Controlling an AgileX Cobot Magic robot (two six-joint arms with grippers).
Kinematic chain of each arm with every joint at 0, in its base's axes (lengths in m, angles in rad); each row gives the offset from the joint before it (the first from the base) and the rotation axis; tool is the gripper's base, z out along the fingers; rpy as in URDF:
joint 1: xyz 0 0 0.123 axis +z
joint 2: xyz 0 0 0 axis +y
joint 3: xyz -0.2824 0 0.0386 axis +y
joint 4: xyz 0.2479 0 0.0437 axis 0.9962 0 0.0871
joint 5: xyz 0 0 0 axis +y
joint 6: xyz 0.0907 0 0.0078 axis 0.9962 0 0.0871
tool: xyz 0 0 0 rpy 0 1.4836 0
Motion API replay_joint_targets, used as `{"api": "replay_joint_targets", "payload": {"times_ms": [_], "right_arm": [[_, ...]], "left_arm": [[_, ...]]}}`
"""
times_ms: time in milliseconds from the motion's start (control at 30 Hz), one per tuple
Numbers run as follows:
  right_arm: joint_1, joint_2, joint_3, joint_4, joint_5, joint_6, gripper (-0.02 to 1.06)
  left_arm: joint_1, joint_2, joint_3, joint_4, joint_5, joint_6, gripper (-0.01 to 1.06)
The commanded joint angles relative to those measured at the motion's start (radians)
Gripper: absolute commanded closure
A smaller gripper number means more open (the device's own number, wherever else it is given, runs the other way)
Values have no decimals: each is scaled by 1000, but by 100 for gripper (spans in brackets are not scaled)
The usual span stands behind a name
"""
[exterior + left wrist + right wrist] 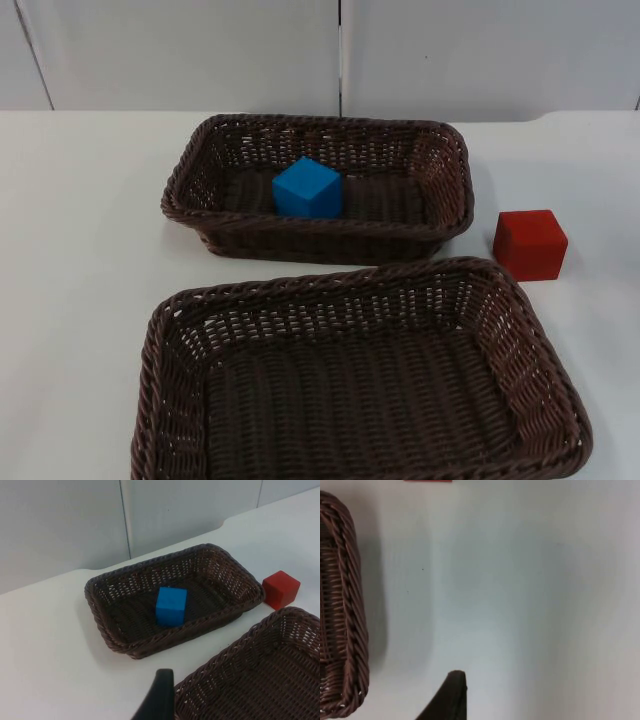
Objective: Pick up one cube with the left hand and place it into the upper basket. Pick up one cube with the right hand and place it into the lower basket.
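Note:
A blue cube [308, 188] lies inside the upper brown wicker basket [440, 150]; the left wrist view has the same cube [171, 606] in that basket [100, 605]. The lower basket [170, 400] holds nothing. A red cube [530, 244] rests on the table right of both baskets, close to the lower one's far right corner. My left gripper [159, 700] hangs back from the upper basket, above the table by the lower basket's rim [220, 660]. My right gripper [452, 695] is over bare table beside a basket rim [355, 630], with a red cube edge [428, 480] ahead.
The white table [80, 250] ends at the grey partition wall [200, 50] behind the baskets. Open table surface lies left of both baskets and around the red cube [281, 589].

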Motion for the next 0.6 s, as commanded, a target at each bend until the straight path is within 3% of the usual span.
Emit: {"api": "replay_joint_targets", "payload": {"times_ms": [0,200,567], "right_arm": [[-6,29,-7,20,-30,-6,-1],[-2,109,-7,76,-87,-6,-1],[85,272,-30,63,-247,-6,-1]], "left_arm": [[-3,-5,5,8,-1,-7,22],[-3,-5,5,8,-1,-7,22],[-3,-5,5,7,-1,-5,22]]}}
